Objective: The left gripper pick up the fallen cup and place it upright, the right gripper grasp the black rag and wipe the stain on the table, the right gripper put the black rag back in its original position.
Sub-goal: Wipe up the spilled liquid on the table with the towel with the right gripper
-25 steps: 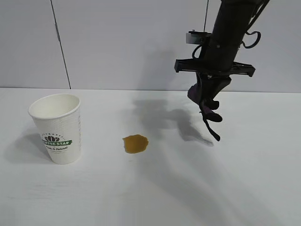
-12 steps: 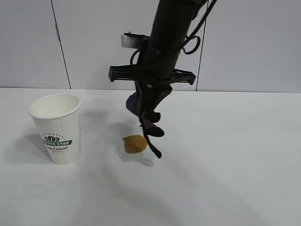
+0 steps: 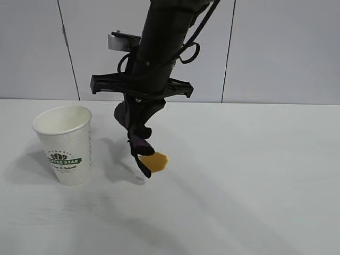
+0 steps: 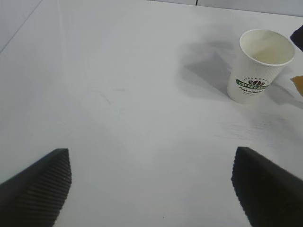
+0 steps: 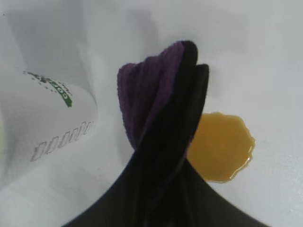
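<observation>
Right gripper (image 3: 139, 139) angled steeply down over the table (image 3: 255, 175), near the middle of the exterior view, jaws clamped on the rag (image 3: 137, 139). Rag bunched between the jaws, black with purple folds, lower tip hanging just above the table at the left edge of the stain (image 3: 155, 161); contact between rag and stain or table not determinable. In the right wrist view, rag (image 5: 163, 123) draped in front of the stain (image 5: 220, 147), covering its near edge. Stain amber-brown, roundish, apparently intact in outline, located between the cup (image 3: 65, 144) and the table centre, nearer the centre. Cup upright on its base at the left of the exterior view, mouth up, green logo facing the camera, clear of the rag and well apart from the stain. Left gripper (image 4: 151, 184) held above the table short of the cup, jaws spread wide, nothing between them; both ribbed fingertips (image 4: 40, 182) visible at the lower corners of the left wrist view, with the cup (image 4: 259, 66) farther off and untouched. Grey panelled wall (image 3: 287, 48) behind the table.
</observation>
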